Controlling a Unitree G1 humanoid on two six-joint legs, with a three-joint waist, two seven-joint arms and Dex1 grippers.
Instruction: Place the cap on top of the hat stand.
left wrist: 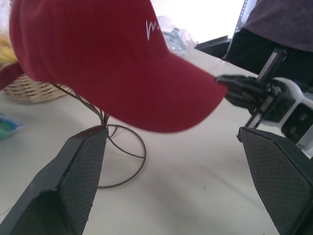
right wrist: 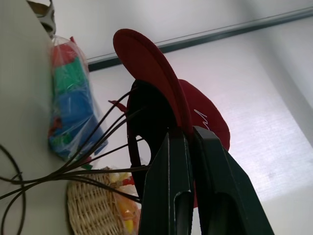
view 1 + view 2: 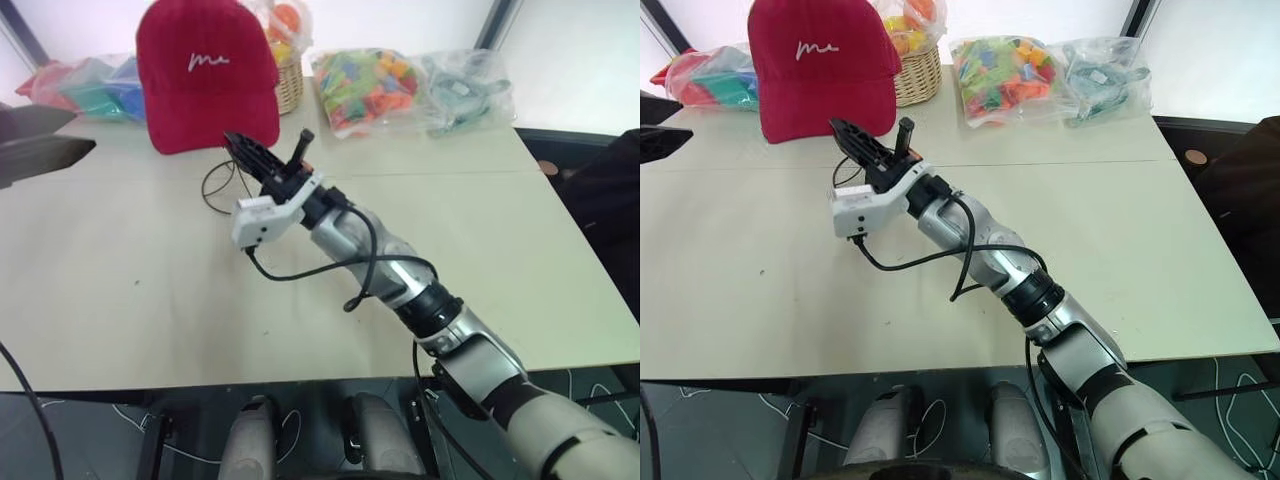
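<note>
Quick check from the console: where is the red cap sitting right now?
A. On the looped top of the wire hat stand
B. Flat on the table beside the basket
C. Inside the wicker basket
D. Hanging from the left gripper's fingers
A. The cap rests on the hat stand, whose wires run up under the crown, while the left gripper stands open with nothing between its fingers.

The dark red baseball cap [image 3: 205,75] is soft matt cloth with fine ribbing and white stitched script. The thin dark wire hat stand [image 1: 115,147] looks like bare, slightly brownish metal. The pale beige surface [image 3: 150,290] is smooth and matt. The round woven basket [image 3: 912,75] is rough tan wicker. The clear bags [image 3: 365,90] are glossy, crinkled plastic. The left end effector [image 1: 176,186] has black pads [image 1: 85,171] with a dimpled, rubbery texture; the right end effector [image 2: 188,142] is smooth, faintly shiny black plastic.
</note>
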